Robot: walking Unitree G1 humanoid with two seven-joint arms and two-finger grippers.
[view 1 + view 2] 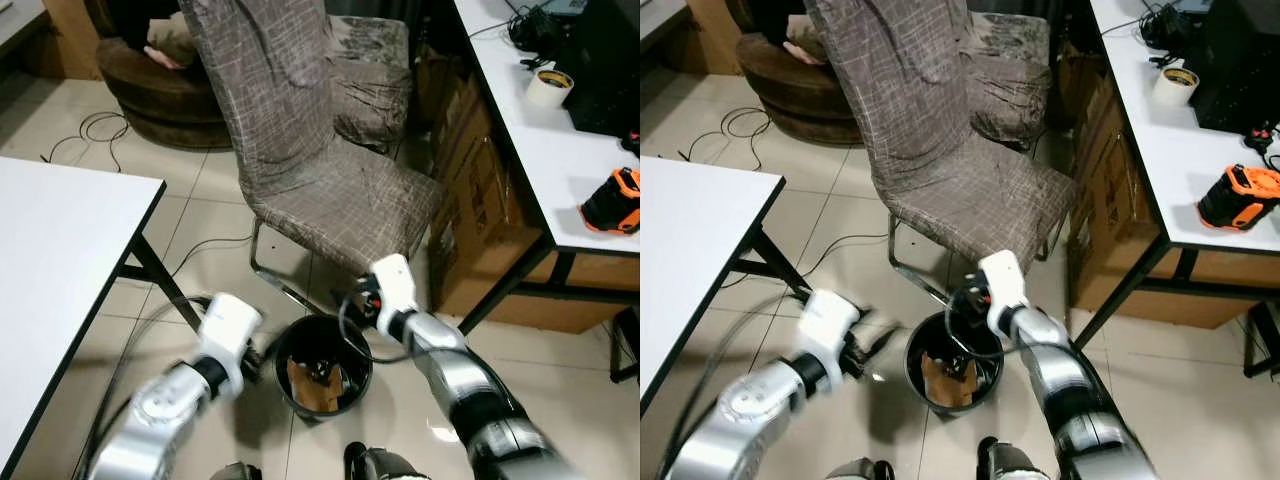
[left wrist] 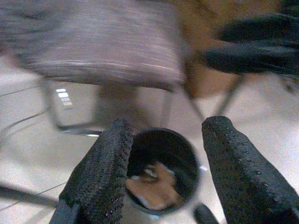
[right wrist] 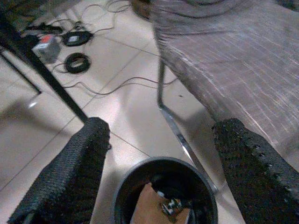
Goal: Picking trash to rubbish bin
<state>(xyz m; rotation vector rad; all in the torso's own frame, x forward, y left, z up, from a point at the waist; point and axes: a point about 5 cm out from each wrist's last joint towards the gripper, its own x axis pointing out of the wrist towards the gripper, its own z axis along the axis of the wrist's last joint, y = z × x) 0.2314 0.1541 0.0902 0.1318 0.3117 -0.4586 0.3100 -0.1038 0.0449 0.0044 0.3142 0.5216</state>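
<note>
A round black rubbish bin (image 1: 322, 366) stands on the tiled floor in front of the chair, with brown paper trash (image 1: 316, 388) lying inside it. My left gripper (image 2: 163, 172) hovers just left of the bin, open, nothing between its fingers (image 2: 100, 175). Over the bin's far right rim, my right gripper (image 3: 159, 177) is open and empty too. The bin (image 3: 166, 191) sits between its fingers (image 3: 70, 172) in the right wrist view.
A fabric-covered chair (image 1: 310, 150) with metal legs stands right behind the bin. A white table (image 1: 60, 260) is on the left, a white desk (image 1: 540, 130) with an orange tool (image 1: 612, 200) on the right. Cardboard boxes (image 1: 480, 210) sit under the desk. Cables (image 3: 79, 60) lie on the floor.
</note>
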